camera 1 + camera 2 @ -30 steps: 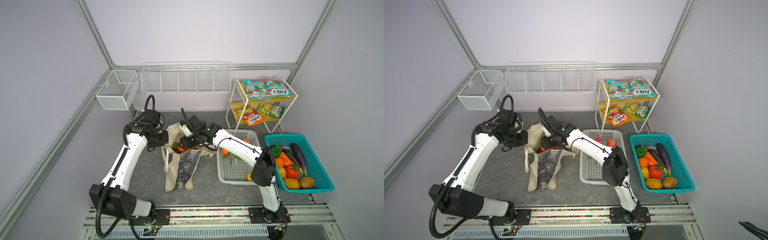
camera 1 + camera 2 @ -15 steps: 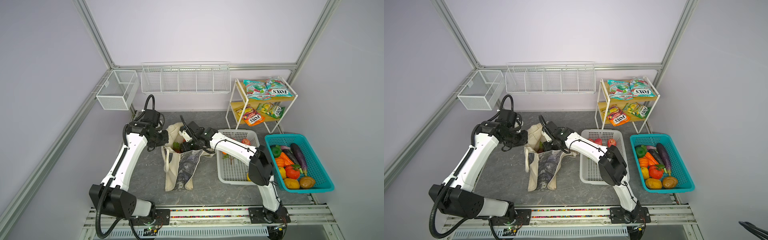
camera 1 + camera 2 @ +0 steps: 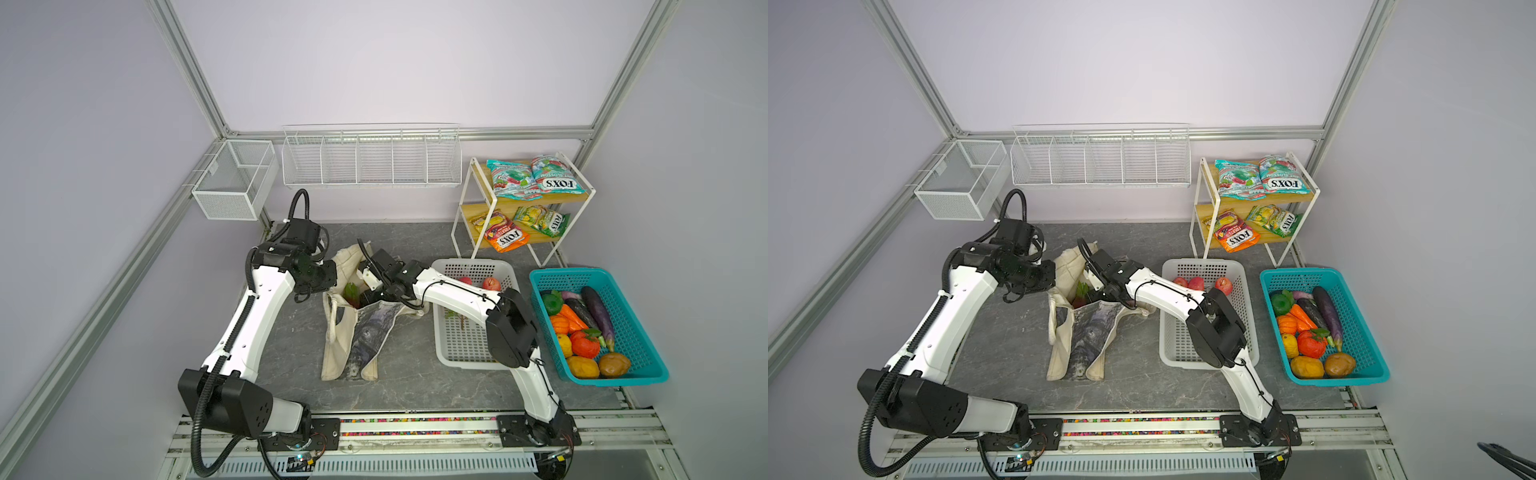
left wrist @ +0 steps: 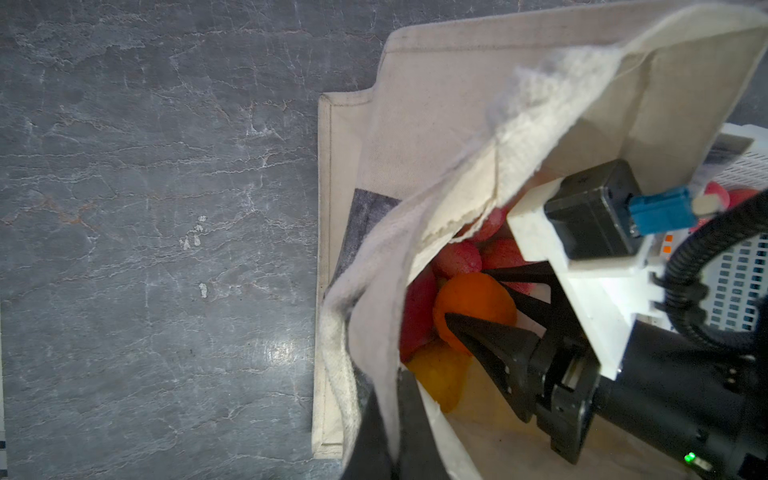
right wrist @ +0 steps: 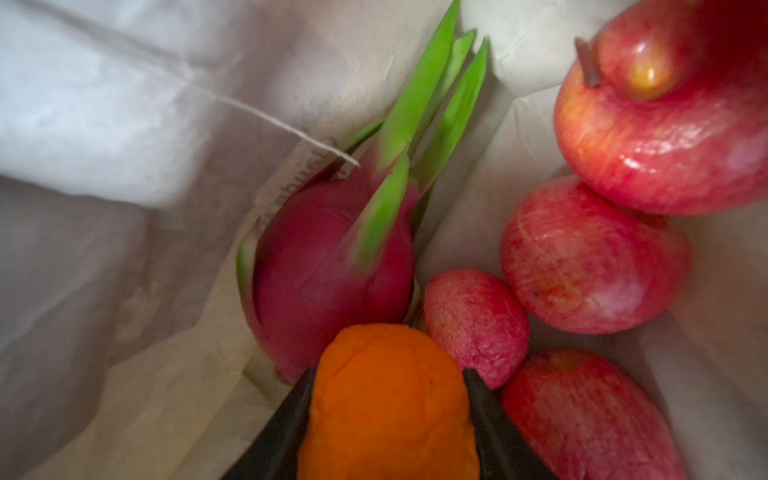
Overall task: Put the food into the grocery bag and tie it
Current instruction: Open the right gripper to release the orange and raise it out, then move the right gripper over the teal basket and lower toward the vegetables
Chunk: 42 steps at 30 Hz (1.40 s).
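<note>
The cream grocery bag lies on the grey table in both top views, mouth toward the back. My left gripper is shut on the bag's rim and holds the mouth up. My right gripper is inside the bag, shut on an orange fruit. Under it in the bag lie a pink dragon fruit, red apples and a yellow fruit. More apples sit in the white basket. FOX'S packets lie on the shelf.
The white perforated basket stands right of the bag, under my right arm. A teal basket of vegetables is at the far right. A small shelf rack stands at the back right. Wire baskets hang on the back wall.
My right gripper has moved down, deeper into the bag's mouth, with the orange fruit in it. The left arm has kept its hold on the rim.
</note>
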Tool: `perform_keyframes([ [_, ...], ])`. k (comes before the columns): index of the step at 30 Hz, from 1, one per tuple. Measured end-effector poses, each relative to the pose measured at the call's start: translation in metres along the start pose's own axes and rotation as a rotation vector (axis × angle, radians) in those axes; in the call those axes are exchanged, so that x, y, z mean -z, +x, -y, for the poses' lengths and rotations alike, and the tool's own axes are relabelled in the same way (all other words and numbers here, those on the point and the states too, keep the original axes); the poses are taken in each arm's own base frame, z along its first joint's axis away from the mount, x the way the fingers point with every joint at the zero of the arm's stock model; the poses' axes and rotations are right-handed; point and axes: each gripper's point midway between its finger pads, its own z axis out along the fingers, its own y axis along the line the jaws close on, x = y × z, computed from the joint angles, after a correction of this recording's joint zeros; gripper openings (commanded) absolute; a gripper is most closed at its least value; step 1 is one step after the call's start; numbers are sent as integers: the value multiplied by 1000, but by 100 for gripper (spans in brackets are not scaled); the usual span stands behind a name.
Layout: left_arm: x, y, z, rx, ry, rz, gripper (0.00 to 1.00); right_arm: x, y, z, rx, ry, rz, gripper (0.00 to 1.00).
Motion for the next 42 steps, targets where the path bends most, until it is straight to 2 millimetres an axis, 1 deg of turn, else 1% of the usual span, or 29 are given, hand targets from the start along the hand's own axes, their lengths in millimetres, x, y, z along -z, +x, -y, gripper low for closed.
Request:
perform_keyframes([
  [4, 0, 0, 0, 0, 0, 0, 0, -1, 0, 0, -1, -4, 1, 50],
  [14, 0, 0, 0, 0, -1, 0, 0, -1, 0, 0, 1, -3, 4, 63],
  [18, 0, 0, 0, 0, -3, 0, 0, -4, 6, 3, 7, 9, -14, 72],
  [24, 1, 0, 0, 0, -1, 4, 0, -3, 9, 7, 46, 29, -26, 85],
  [25, 2, 0, 0, 1, -1, 6, 0, -3, 9, 8, 55, 34, -27, 90],
  [26, 2, 0, 0, 1, -1, 6, 0, -2, 9, 9, 62, 40, -28, 98],
  [27, 2, 0, 0, 1, 0, 7, 0, -1, 10, 10, 70, 47, -29, 88],
  [29, 2, 0, 0, 3, 0, 8, 0, 4, 8, 11, 91, 62, -22, 88],
  [32, 2, 0, 0, 3, -1, 8, 0, 19, 3, 12, 109, 85, 0, 88],
  [35, 3, 0, 0, 5, -1, 9, 0, 48, -6, 10, 133, 105, 46, 88],
  [39, 4, 0, 0, 7, 0, 13, 0, 97, -20, 8, 149, 131, 128, 88],
  [42, 5, 0, 0, 7, -1, 15, 0, 135, -29, 13, 147, 160, 194, 88],
])
